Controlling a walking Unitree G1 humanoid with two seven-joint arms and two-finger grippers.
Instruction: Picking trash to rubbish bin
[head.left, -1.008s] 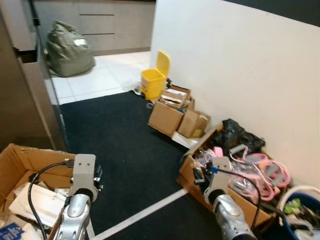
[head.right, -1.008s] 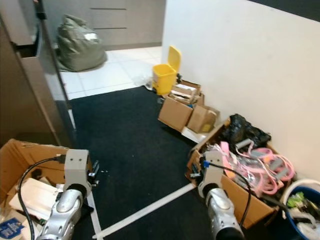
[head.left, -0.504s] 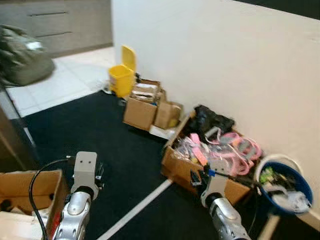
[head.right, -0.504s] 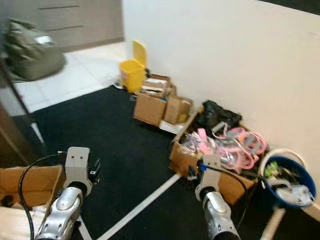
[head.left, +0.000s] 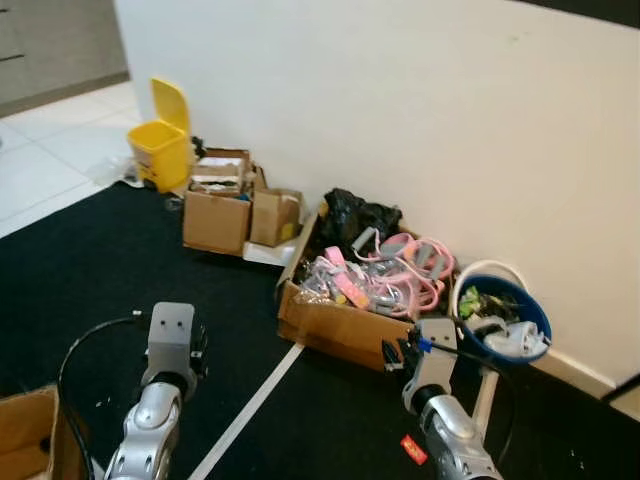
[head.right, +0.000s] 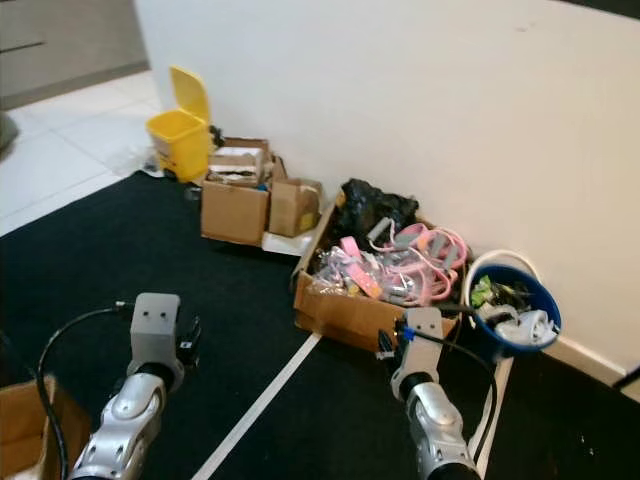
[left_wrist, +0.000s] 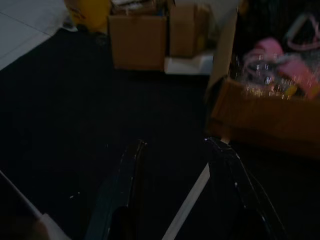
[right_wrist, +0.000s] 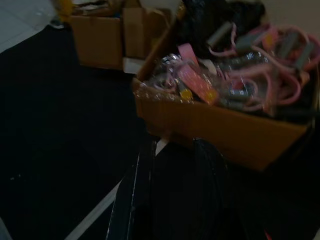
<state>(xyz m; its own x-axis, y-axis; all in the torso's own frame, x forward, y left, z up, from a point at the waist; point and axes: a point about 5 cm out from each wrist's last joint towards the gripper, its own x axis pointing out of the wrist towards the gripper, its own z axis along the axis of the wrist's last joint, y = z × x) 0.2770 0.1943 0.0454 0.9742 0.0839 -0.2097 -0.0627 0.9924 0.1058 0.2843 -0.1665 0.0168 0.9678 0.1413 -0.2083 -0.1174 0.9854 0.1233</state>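
Note:
A yellow pedal bin (head.left: 165, 150) with its lid up stands against the white wall at the far left. A blue bucket (head.left: 500, 322) full of scraps sits by the wall on the right. A small red scrap (head.left: 414, 450) lies on the black carpet by my right arm (head.left: 440, 400). My left gripper (left_wrist: 175, 145) hangs open over bare carpet, nothing between its fingers (left_wrist: 131, 165). My right gripper (right_wrist: 172, 145) is open too, low in front of a cardboard box (right_wrist: 220, 120) heaped with pink and grey items.
Two smaller cardboard boxes (head.left: 215, 215) stand between the yellow bin and the big box (head.left: 345, 325). A black bag (head.left: 360, 215) rests in the big box's back. A white line (head.left: 245, 415) crosses the carpet. Another box corner (head.left: 25, 445) sits at the near left.
The camera has swung right: the bean bag and the near-left box have slid out leftward, and the blue bucket has come fully into view. Both arms hang as before.

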